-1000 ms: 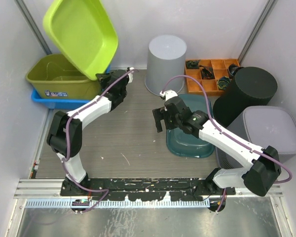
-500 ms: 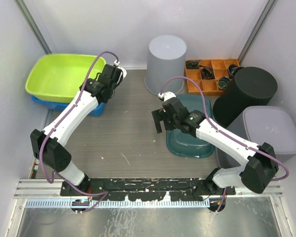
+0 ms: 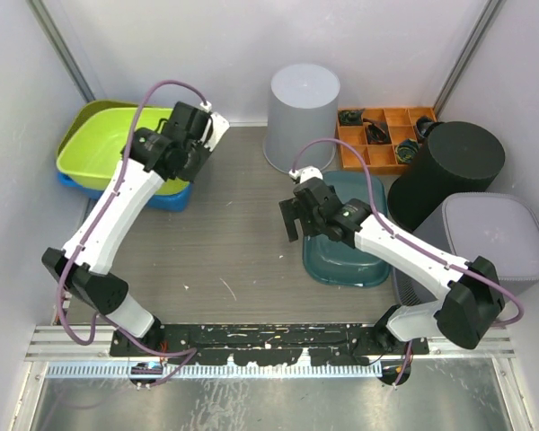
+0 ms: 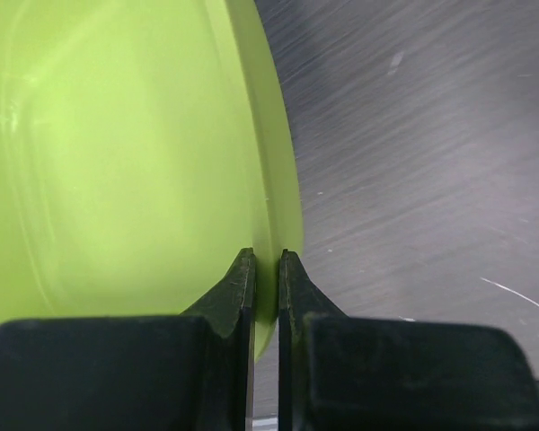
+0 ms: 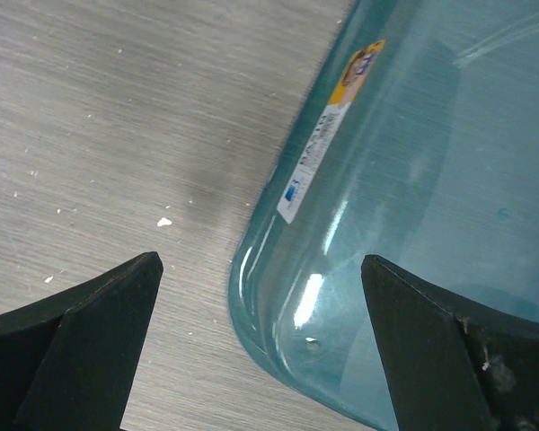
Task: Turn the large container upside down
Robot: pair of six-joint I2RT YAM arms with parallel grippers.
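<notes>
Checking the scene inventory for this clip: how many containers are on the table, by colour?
Green: 2 (lime tub, olive tub)
Blue: 1 (blue tub)
Grey: 2 (grey bucket, grey bin)
Orange: 1 (orange organizer)
Black: 1 (black bin)
Teal: 1 (teal basin)
Total: 8

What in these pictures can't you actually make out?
- Top view: contents of the orange organizer, too small.
- Top view: the blue tray, mostly under the green tub.
- Right wrist view: the teal tub, cut off by the frame.
</notes>
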